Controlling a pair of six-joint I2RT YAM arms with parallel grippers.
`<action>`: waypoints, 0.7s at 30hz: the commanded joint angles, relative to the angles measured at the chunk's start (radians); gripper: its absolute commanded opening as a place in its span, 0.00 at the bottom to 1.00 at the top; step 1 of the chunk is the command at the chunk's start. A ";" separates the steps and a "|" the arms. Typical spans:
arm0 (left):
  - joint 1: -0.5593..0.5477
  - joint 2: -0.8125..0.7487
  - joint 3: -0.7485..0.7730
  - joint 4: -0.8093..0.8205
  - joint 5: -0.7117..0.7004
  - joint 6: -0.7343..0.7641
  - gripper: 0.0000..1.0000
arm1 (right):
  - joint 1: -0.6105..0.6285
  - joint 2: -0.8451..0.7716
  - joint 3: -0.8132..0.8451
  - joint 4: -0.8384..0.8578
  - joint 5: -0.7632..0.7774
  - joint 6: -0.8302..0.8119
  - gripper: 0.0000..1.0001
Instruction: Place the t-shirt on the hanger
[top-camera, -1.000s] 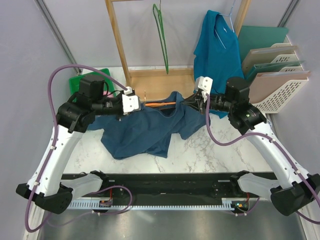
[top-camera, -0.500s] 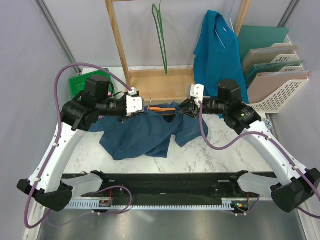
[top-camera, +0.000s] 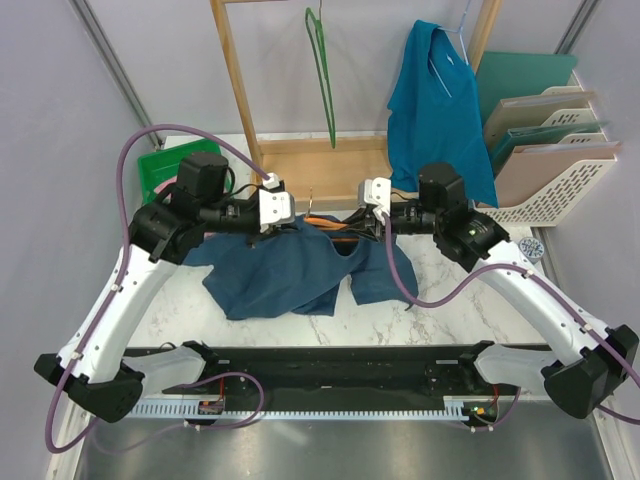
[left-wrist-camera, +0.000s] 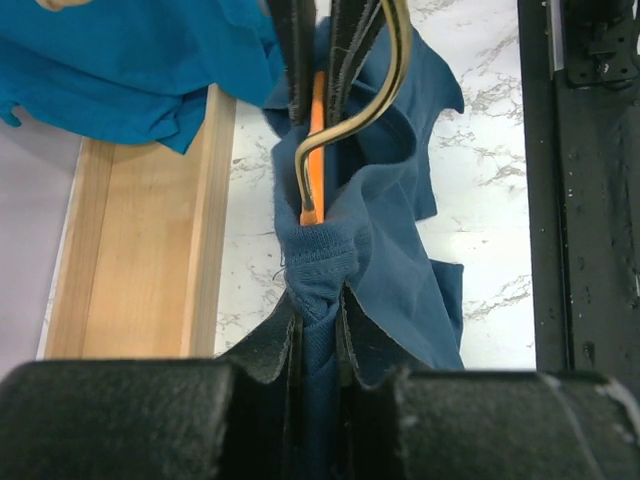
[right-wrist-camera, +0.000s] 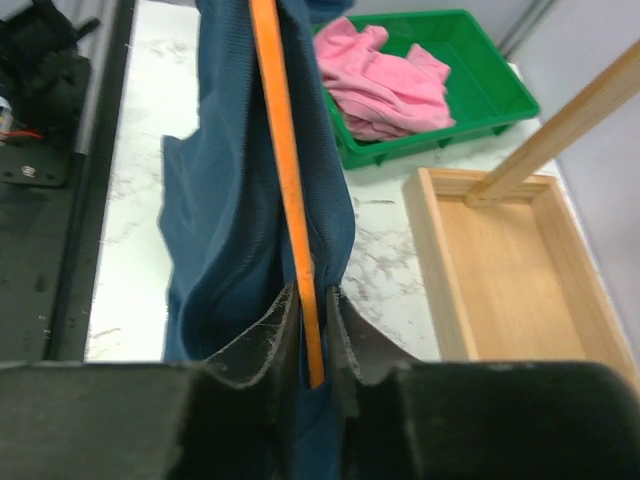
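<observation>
Centre frame: the left gripper (left-wrist-camera: 320, 298) pinches the t-shirt (top-camera: 285, 275) by its collar. The right gripper (right-wrist-camera: 312, 295) clamps the hanger (right-wrist-camera: 281, 130), its orange arm inside the cloth, probably bracing it above the worktop (top-camera: 450, 300) while the collar is drawn over.

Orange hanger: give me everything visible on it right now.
The hanger is a thin orange bar, plastic-looking, with a brass-coloured metal hook. It is held roughly level between the two grippers, mostly wrapped in the navy t-shirt; only a short orange stretch shows from above. The right gripper pinches the bar along with cloth. The left gripper clamps the shirt's collar below the hook, not the hanger itself.
</observation>
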 joint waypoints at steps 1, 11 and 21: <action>-0.013 -0.042 -0.012 0.109 0.054 -0.081 0.02 | 0.004 0.008 0.039 0.013 0.042 0.007 0.28; 0.004 -0.117 -0.106 0.143 -0.090 -0.148 0.43 | -0.005 -0.006 0.061 -0.011 0.087 -0.021 0.00; 0.122 -0.198 -0.150 0.054 -0.091 -0.102 0.58 | -0.065 -0.002 0.079 -0.083 0.079 -0.044 0.00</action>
